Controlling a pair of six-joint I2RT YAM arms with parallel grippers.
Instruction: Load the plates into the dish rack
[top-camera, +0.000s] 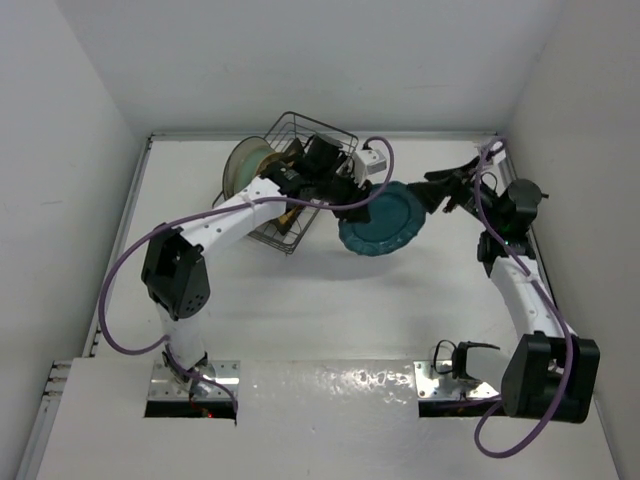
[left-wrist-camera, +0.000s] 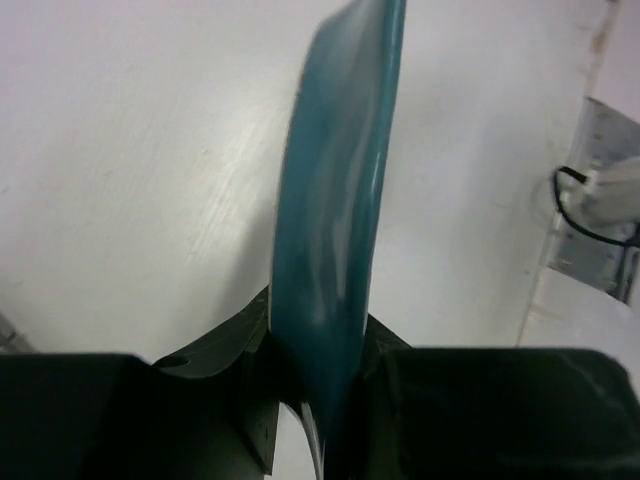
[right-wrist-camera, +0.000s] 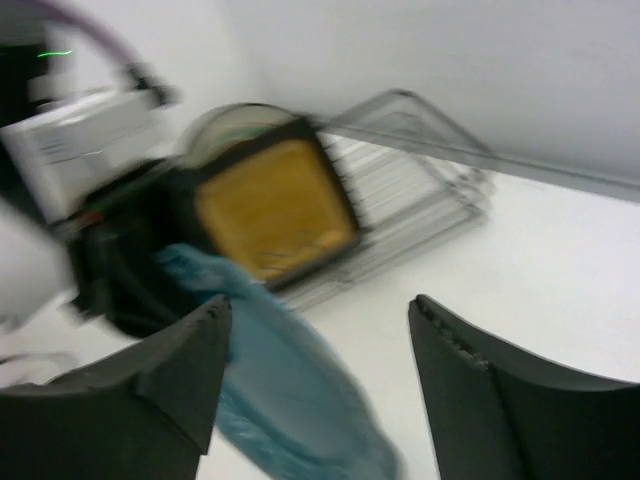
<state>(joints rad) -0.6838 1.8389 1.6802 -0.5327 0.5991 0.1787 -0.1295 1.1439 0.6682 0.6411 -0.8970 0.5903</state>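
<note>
Left gripper (left-wrist-camera: 320, 385) clamped on the rim of the teal plate (top-camera: 381, 219). In the left wrist view the plate stands edge-on between the two fingers, rim up. From the top view the teal plate hangs just right of the dish rack (top-camera: 318, 132), outside the basket, above the tabletop (top-camera: 330, 320); cannot tell if its lower edge touches.

Right gripper (right-wrist-camera: 315, 350) spread wide, the teal plate's edge between the fingers. It sits right of the dish rack, at the teal plate's far edge; contact can't be told. Right wrist view is motion-blurred.

In the dish rack: amber square plate (right-wrist-camera: 272, 210) with dark rim, standing on edge at the end nearer the arms. Pale round plate (top-camera: 243, 166) upright at the rack's left end, behind the amber one in the right wrist view. Could be more than one round plate there, too blurred or overlapped to tell.

White tabletop, plain white walls (top-camera: 300, 60) on three sides, rack near the back wall. Purple cables run along both arms.

Count: one dish rack, two arms, three plates surely visible, namely one teal, one amber and one pale round.
</note>
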